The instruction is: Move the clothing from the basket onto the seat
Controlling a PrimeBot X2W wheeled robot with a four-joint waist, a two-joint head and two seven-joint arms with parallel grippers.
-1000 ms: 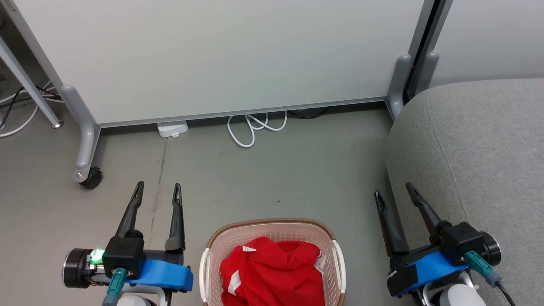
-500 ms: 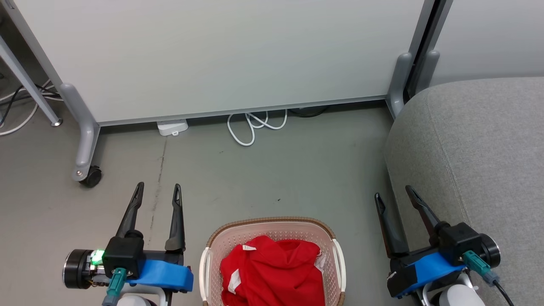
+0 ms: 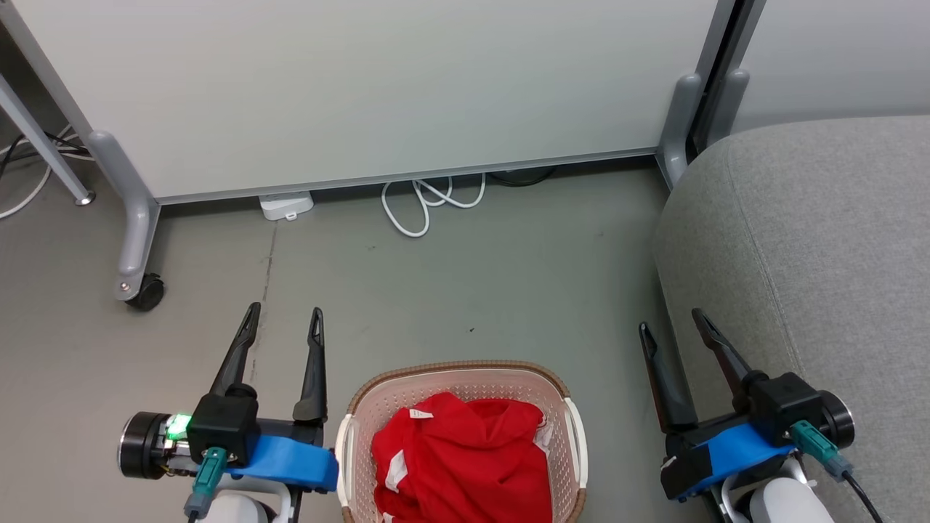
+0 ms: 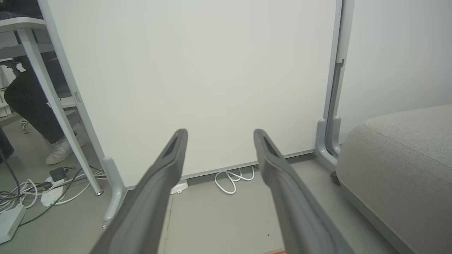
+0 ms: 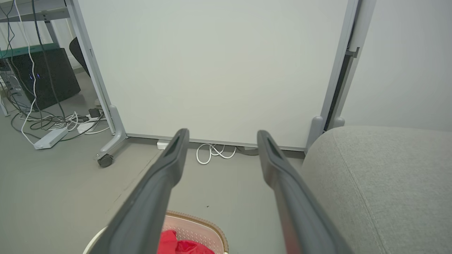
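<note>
Blue-cuffed and dark-fingered, my left tool [image 3: 285, 311] hovers low over the dull grey floor [image 3: 465, 290] at the lower left of the head view. Its forearm lies level and its two long fingers point up the view toward the pale wheeled partition panel [image 3: 363, 87]. The fingers stand wide apart with nothing between them: released. The blue cuff comes right up to the left handle of the small pale pink perforated plastic basket [image 3: 458, 367] with its brown woven-look rim; I cannot tell whether they touch.

The basket stands on the floor at bottom centre, between my two arms. The bright red soft clothing [image 3: 465, 457] with white trim lies bunched inside it, filling most of it. Beyond the basket, a looped white cable [image 3: 425, 211] lies at the foot of the panel.

My right tool [image 3: 670, 321] hovers at the lower right, its fingers angled up and slightly leftward. They are spread and hold nothing: released too. It hangs just beside the rounded corner of the large light grey fabric seat [image 3: 821, 240], which carries no garment.

Against a second ago, my head camera has shifted a little, so the whole scene sits slightly higher. Allowing for that, the left tool has edged rightward, closer to the basket. The right tool has barely moved, and the clothing lies as before.
</note>
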